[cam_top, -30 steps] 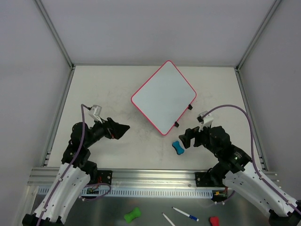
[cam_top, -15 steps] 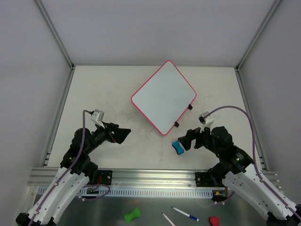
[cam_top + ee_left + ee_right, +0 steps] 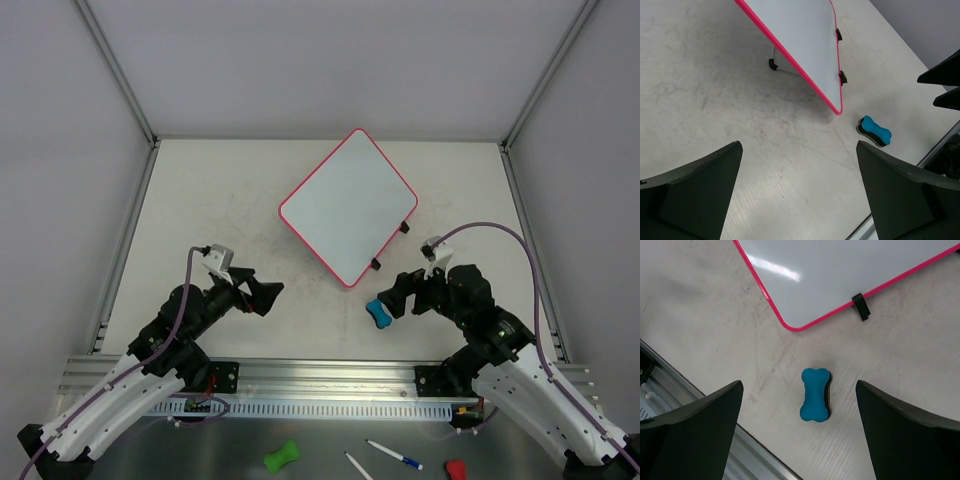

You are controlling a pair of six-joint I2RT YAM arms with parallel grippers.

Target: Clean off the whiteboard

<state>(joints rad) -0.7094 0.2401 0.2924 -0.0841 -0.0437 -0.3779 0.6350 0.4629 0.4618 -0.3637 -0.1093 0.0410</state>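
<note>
gaping empty left end effector (image 3: 270,297), right end effector (image 3: 390,298) likewise, whiteboard (image 3: 850,270) top cropped

board (image 3: 345,205): white face, pink-red rim
clips (image 3: 376,264): black
eraser (image 3: 378,314): blue top, black base
table (image 3: 220,190): cream, grey smudges

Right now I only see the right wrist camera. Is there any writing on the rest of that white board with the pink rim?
Observer: From the top camera, the flat square white board with the pink-red rim shows no marks I can make out anywhere on its face.
Operator: What's my other arm doing?
Observer: The left claw is open and empty, hanging over the beige tabletop to the left of the board's near corner.
Operator: Any spare eraser around?
Observer: A green bone-shaped block lies on the metal ledge in front of the arm bases, off the tabletop.
</note>
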